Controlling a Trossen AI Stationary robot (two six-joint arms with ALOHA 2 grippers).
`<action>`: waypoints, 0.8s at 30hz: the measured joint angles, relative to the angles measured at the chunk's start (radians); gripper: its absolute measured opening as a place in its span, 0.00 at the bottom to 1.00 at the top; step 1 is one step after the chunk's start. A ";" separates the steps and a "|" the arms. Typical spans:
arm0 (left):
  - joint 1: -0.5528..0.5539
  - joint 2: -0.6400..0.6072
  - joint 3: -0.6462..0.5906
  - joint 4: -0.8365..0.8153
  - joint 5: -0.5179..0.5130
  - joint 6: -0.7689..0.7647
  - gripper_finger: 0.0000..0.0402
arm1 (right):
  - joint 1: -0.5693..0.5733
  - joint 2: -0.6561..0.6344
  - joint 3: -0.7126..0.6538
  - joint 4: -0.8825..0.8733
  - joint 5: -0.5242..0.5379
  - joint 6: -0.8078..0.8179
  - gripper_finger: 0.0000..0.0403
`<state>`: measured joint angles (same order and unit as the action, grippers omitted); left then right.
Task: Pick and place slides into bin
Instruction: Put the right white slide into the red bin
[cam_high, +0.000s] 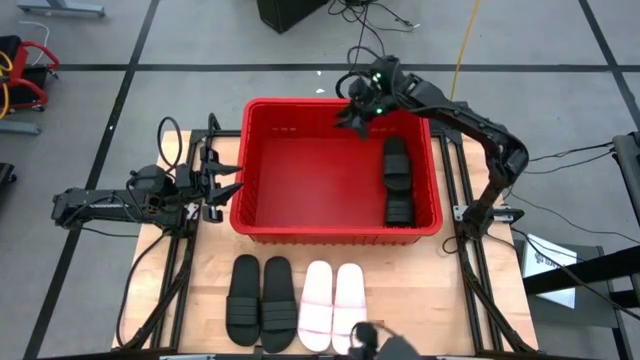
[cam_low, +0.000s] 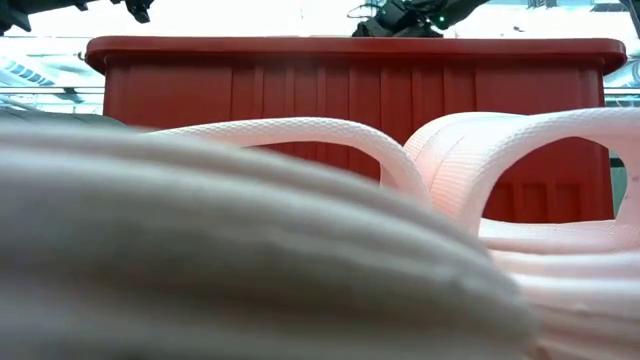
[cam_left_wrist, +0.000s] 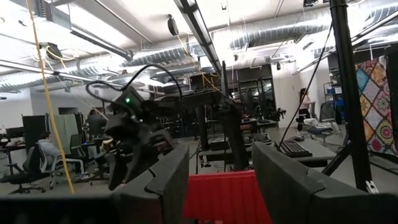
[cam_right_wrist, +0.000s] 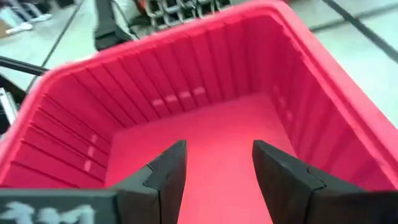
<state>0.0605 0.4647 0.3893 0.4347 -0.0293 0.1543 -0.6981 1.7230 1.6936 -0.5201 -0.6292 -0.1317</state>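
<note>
Overhead, a large rectangular red plastic bin (cam_high: 300, 160) with a rolled rim stands on the far half of the pale wooden desk (cam_high: 450, 290). Two black ribbed-strap slide sandals (cam_high: 397, 180) lie end to end inside it along its right wall, one farther, one nearer. On the desk in front of the bin four more sandals stand side by side: a pair of black slides (cam_high: 260, 300) to the left and a pair of white to pale pink slides (cam_high: 333, 305) just to their right, the two pairs nearly touching.

The right arm reaches from the desk's right edge up and over the bin's far right corner; its right hand (cam_high: 354, 116) hangs above the bin's far rim. In the right wrist view its two dark fingers (cam_right_wrist: 168, 177) are spread apart with nothing between them, and the bin's ribbed inner walls and bare red floor show past them.

The left arm is held raised at the desk's left side, with the left hand (cam_high: 222, 181) just outside the bin's left wall and pointing toward it. The left wrist view shows its fingers (cam_left_wrist: 168, 180) spread and empty, the red bin wall visible in the gap, and the right arm's hand farther off above the rim.

From desk height, the pale pink straps (cam_low: 520, 150) of the near slides arch across the foreground, with the bin's ribbed near wall (cam_low: 300, 100) behind them.
</note>
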 joint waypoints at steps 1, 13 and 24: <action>0.000 0.000 0.000 0.000 0.000 0.000 0.46 | 0.016 0.002 0.000 0.021 -0.002 0.000 0.43; 0.000 0.000 0.000 0.009 0.001 -0.031 0.46 | 0.205 0.005 -0.001 0.283 0.001 0.062 0.42; 0.000 0.000 0.000 -0.011 0.002 -0.159 0.46 | 0.372 0.005 -0.001 0.242 0.099 0.120 0.41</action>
<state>0.0605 0.4644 0.3893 0.4240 -0.0273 -0.0049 -0.3266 1.7275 1.6928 -0.2785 -0.5301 -0.0113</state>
